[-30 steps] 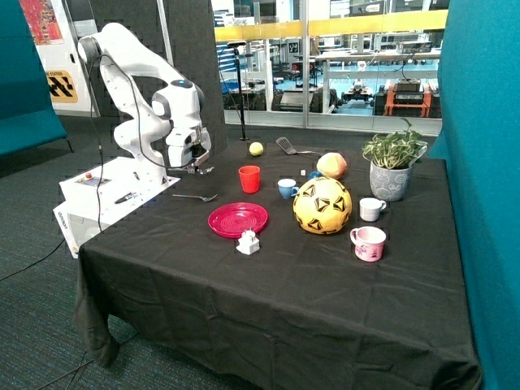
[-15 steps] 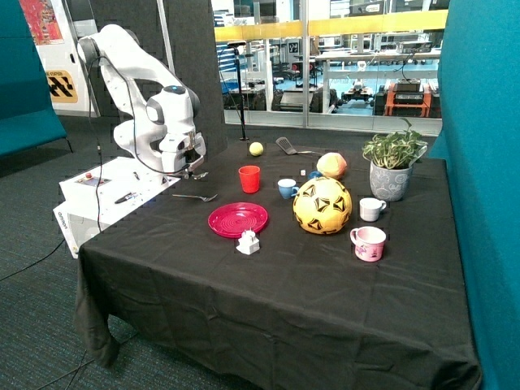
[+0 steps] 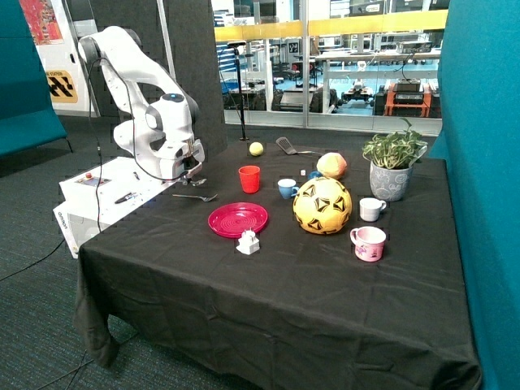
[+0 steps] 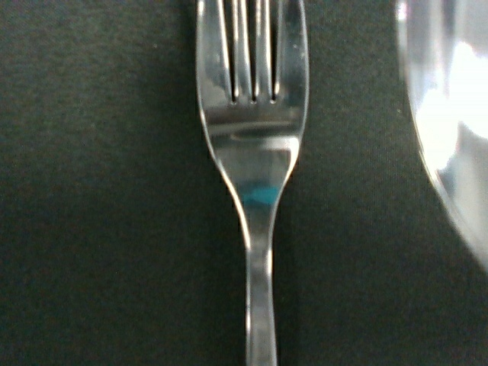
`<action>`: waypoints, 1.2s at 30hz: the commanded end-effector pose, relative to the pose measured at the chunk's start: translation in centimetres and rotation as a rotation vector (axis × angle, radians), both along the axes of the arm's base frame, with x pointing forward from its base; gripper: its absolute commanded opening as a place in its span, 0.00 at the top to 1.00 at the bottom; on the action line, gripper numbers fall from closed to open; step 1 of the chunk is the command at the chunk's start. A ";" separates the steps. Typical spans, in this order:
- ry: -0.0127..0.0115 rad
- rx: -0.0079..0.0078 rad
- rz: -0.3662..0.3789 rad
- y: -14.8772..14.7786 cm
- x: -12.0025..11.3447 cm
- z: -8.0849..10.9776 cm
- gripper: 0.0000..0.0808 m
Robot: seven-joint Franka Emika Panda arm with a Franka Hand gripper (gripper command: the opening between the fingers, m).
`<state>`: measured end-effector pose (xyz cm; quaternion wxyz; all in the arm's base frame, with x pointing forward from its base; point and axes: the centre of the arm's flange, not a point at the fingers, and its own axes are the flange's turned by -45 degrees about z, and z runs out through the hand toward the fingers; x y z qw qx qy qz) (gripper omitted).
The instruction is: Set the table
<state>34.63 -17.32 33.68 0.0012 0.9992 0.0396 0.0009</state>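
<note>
My gripper (image 3: 192, 173) hangs low over the black tablecloth near the table's edge on the arm's side, behind the red plate (image 3: 237, 219). In the wrist view a silver fork (image 4: 252, 152) lies flat on the cloth right below the camera. The bowl of a silver spoon (image 4: 450, 130) held in my gripper shows beside it. In the outside view one silver utensil (image 3: 195, 197) lies between my gripper and the plate, and a second shiny piece (image 3: 198, 182) shows right under the gripper. A red cup (image 3: 249, 179) stands behind the plate.
A small white object (image 3: 248, 242) sits in front of the plate. A blue cup (image 3: 287, 188), yellow football (image 3: 322, 205), white cup (image 3: 371, 209), pink mug (image 3: 368, 243), potted plant (image 3: 392, 166), orange ball (image 3: 331, 166), spatula (image 3: 286, 146) and small yellow ball (image 3: 256, 149) fill the far half.
My arm has lowered the gripper toward the cloth and drawn it slightly toward the table's edge. Nothing else on the table has moved.
</note>
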 end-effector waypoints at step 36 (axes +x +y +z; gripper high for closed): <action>0.0020 0.0022 0.021 -0.5 -1.3 -3.1 1.00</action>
